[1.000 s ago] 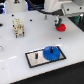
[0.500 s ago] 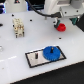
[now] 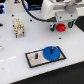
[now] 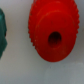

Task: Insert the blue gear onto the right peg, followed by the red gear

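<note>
Small glossy red gear [image 4: 52, 31] with toothed rim and dark centre hole, below gripper [image 3: 60, 22], jaw opening impossible to tell

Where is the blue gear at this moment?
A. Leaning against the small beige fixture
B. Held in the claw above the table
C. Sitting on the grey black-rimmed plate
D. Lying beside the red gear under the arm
C. In the exterior view the blue gear lies flat on the grey plate, at its end toward the view's right, well apart from the red gear.
</note>
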Tool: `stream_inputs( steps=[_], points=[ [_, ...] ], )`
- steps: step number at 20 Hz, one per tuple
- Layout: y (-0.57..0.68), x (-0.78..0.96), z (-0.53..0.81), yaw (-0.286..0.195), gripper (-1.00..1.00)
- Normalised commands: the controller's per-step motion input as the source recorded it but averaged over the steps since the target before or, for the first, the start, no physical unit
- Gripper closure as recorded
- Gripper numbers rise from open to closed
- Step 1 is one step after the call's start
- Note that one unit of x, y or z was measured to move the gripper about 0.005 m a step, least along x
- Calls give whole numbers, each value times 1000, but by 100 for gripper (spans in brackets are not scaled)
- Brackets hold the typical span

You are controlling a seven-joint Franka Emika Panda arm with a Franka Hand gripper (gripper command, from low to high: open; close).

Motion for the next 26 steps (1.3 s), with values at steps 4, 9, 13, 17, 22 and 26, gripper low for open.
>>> stream_inputs(
  steps=[4,9,13,17,22,26],
  points=[
    [-5,-192,-90,0,100],
    [-9,-187,-99,0,100],
    [3,-137,-43,0,100],
    [-19,-63,290,0,100],
    [-78,110,555,0,100],
    [-190,294,572,0,100]
  ],
)
